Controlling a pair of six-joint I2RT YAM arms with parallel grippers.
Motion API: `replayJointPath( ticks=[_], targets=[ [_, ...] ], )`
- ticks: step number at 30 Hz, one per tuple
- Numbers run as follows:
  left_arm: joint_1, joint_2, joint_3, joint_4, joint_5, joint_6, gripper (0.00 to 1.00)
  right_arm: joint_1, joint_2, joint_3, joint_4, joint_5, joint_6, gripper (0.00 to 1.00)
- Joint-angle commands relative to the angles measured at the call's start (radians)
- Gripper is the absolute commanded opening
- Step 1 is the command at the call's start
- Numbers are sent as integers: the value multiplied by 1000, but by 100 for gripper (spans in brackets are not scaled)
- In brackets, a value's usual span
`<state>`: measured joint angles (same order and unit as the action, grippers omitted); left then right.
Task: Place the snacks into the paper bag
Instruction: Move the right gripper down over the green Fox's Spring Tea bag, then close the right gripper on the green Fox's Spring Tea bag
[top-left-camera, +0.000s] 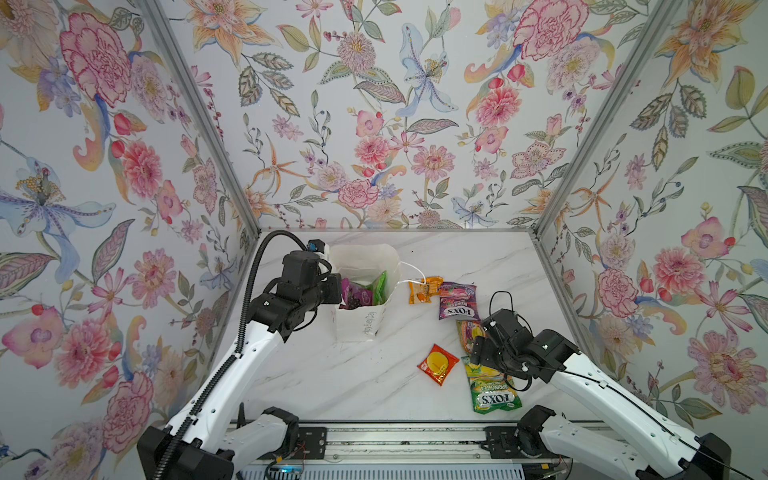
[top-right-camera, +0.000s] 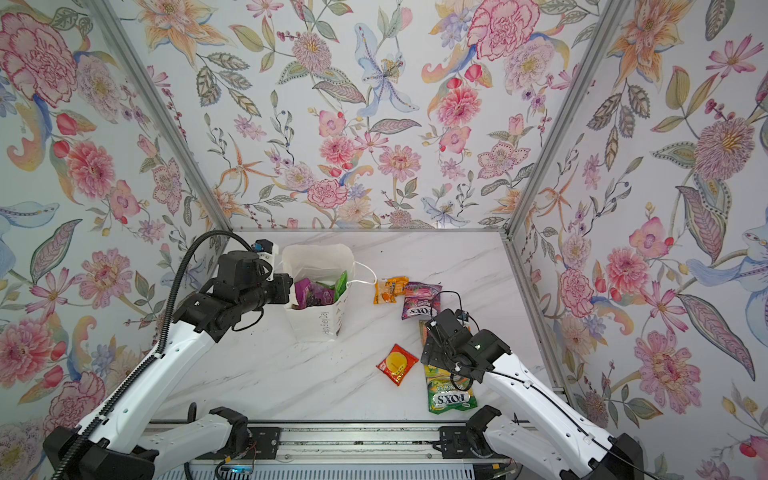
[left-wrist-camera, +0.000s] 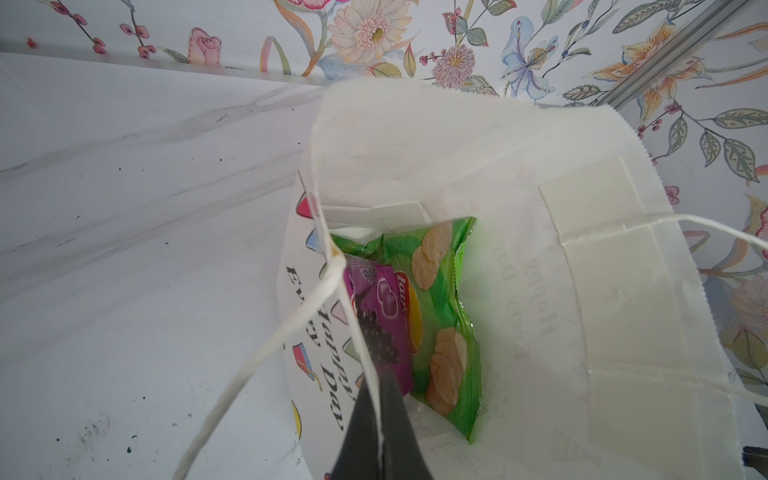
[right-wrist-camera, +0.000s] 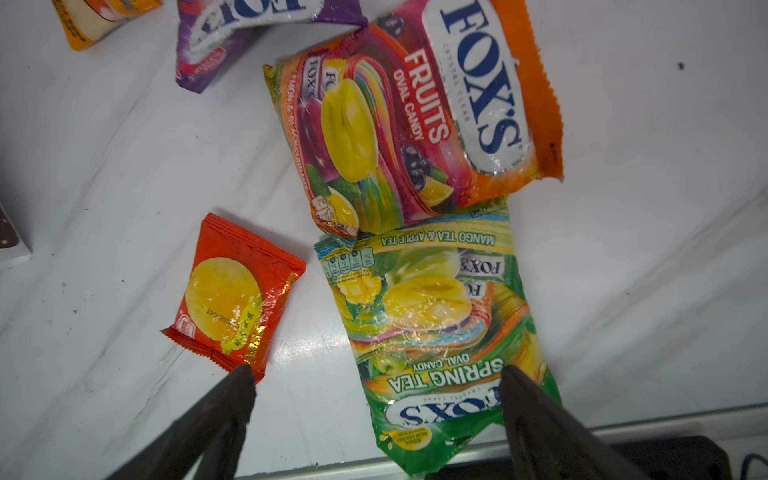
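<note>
White marble-look surface (top-left-camera: 374, 386) carries white paper gift bag (top-left-camera: 358, 325), standing, w/ green chip bag (left-wrist-camera: 440, 291) & purple grape pack (left-wrist-camera: 384, 328) inside; left hand (left-wrist-camera: 379, 415) clamped on its rim wall. Five snacks (top-left-camera: 457, 305) lie outside. Right hand (right-wrist-camera: 376, 374), jaws wide, hovers over green Fox's candy bag (right-wrist-camera: 436, 332) & small red packet (right-wrist-camera: 232, 299). Risk: grabs both, or glossy film slips; bag tips if left lets go.

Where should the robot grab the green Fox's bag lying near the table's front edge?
Probably from straight above, at the logo end nearest the table's edge. The green bag lies flat, and its far end touches the Fruits bag, so that end is crowded. The open right gripper could pinch across its short width, bunching the film.
</note>
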<state>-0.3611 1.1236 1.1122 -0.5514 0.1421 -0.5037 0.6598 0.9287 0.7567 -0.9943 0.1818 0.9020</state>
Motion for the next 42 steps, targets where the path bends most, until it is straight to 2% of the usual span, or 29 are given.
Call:
replayJointPath(
  ticks=[1, 8, 14, 18, 26, 34, 37, 42],
  targets=[
    [20, -24, -9, 99, 4, 38, 0, 3, -20, -78, 44, -46, 79, 94],
    [24, -24, -11, 96, 9, 39, 0, -6, 11, -207, 193, -110, 94, 93],
    [24, -27, -15, 97, 7, 35, 0, -40, 90, -235, 266, -111, 62, 92],
    [25, -25, -11, 97, 10, 34, 0, -40, 142, -216, 309, -125, 25, 90],
    [24, -25, -5, 93, 7, 30, 0, -32, 235, -153, 380, -154, -46, 79],
    [24, -20, 7, 86, 16, 26, 0, -19, 363, -16, 386, -123, -136, 78],
    [23, -18, 20, 79, 17, 26, 0, -20, 350, -2, 379, -123, -133, 77],
    [25, -18, 26, 80, 17, 27, 0, 44, 256, -1, 293, -74, -81, 77]
  ],
)
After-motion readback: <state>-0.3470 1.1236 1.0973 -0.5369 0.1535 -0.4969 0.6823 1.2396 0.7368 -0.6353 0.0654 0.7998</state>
